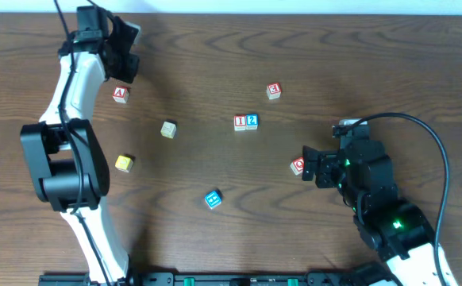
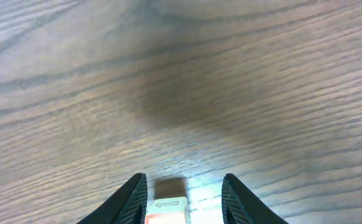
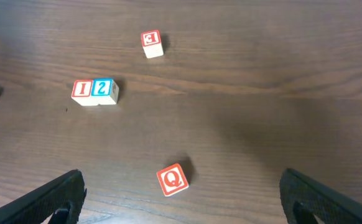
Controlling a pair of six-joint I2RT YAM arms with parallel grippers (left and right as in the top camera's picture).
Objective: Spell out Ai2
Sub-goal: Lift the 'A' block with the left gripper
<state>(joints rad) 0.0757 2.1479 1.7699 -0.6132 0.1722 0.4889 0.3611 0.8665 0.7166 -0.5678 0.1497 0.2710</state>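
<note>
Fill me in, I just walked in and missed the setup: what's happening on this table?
Two robot arms are spelling Ai2 with letter blocks. The I block and 2 block already sit touching, side by side, mid-table. The left gripper, partly open, is at the A block; its wrist view shows a block between the fingers, not yet gripped. The right gripper hangs open near the Q block, holding nothing.

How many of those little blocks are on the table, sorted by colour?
Red blocks: 4 (A block, I block, Q block, far red block)
Blue blocks: 2 (2 block, near blue block)
Yellow block: 1
Tan block: 1
Total: 8
</note>
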